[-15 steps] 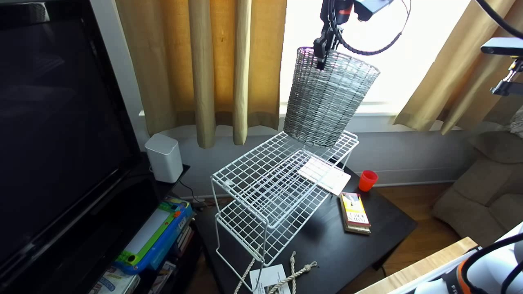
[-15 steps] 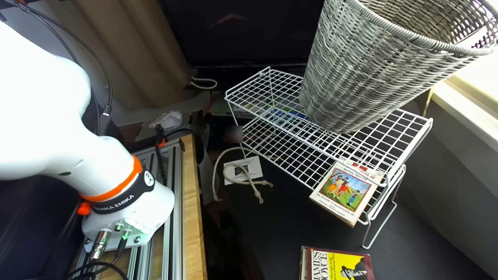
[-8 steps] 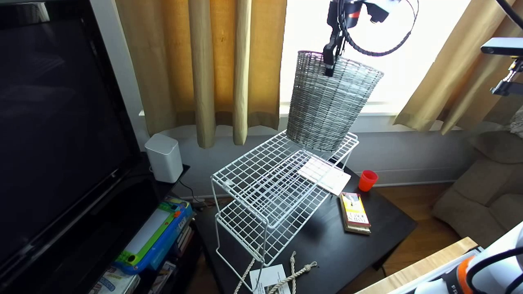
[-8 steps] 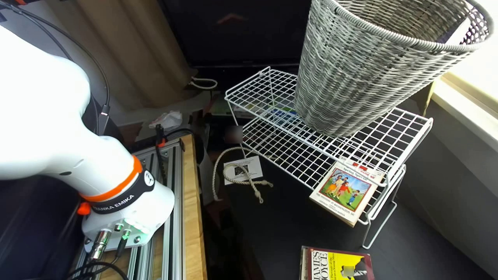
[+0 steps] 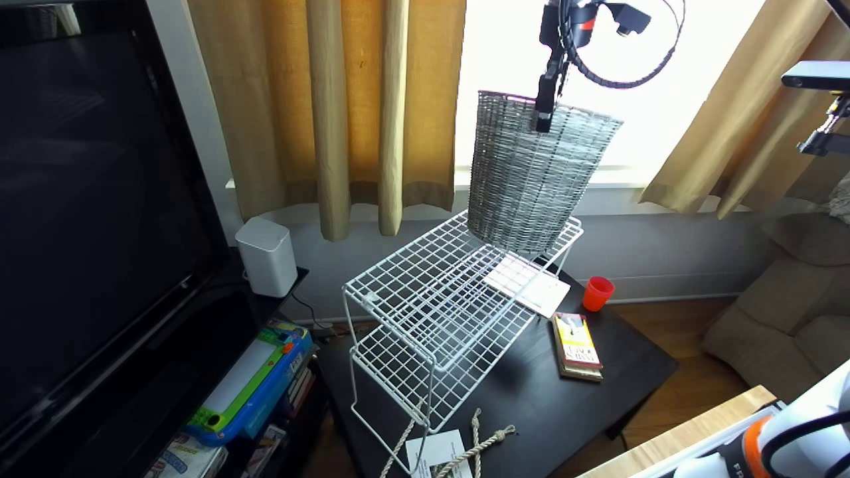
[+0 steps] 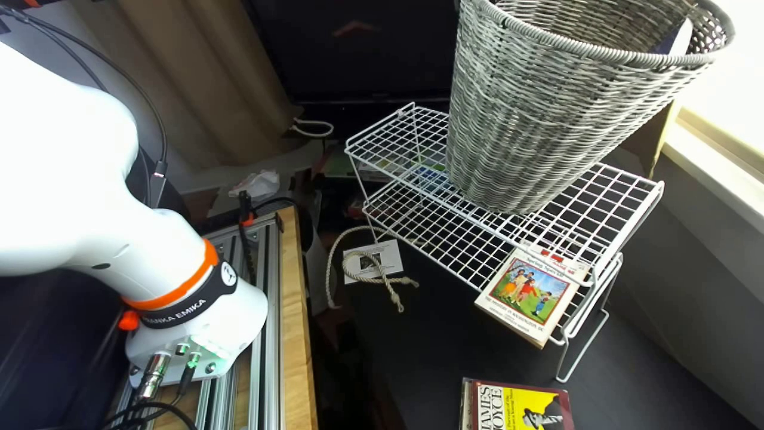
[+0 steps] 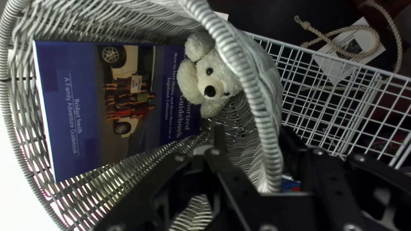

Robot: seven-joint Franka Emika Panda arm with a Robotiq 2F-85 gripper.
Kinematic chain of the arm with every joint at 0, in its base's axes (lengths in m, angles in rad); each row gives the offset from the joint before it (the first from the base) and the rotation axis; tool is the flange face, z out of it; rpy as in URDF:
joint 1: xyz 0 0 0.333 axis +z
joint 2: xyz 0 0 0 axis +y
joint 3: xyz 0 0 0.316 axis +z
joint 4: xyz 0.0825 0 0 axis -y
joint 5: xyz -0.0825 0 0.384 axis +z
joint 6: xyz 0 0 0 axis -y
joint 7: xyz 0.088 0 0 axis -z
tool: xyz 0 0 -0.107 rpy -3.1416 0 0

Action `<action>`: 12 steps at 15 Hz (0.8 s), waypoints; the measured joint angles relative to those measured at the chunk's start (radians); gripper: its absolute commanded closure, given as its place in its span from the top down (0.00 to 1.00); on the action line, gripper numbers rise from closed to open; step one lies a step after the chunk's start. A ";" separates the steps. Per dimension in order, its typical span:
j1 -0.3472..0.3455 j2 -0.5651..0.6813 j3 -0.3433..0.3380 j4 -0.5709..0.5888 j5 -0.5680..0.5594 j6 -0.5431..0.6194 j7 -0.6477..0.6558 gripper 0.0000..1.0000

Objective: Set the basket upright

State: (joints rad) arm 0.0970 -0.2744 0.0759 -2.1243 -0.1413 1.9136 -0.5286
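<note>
1. Since the earlier frames, the gripper [image 7: 252,137] and the basket [image 5: 531,176] are both brought slightly lower, and the basket's lean is reduced a little.
2. Jaws: judged to be pinching the basket's rim [image 7: 257,100]; one finger [image 7: 220,138] is placed inside the wall, the other outside. Exact pad contact is hidden.
3. Basket: mouth up, tilted, seen over the upper shelf of the white wire rack [image 5: 425,295] in both exterior views. Whether the base touches the shelf cannot be told. A blue book [image 7: 112,106] and a white plush toy [image 7: 208,75] are held inside.
4. Done, as judged: basket gripped, opening turned upward, most of the righting achieved.
5. Left, as judged: remaining lean to be taken out, base to be set flat, rim to be let go, arm to be cleared. No landing spot is named in the task.
6. Farther out: paperbacks [image 5: 576,346] and a red cup [image 5: 598,293] are seen on the black table [image 5: 531,392], well apart from the basket; no part in the task is expected.
</note>
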 measured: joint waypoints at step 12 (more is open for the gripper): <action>0.000 -0.001 -0.036 0.012 0.054 0.000 -0.029 1.00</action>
State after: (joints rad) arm 0.0975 -0.2752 0.0401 -2.1119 -0.0868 1.9135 -0.5571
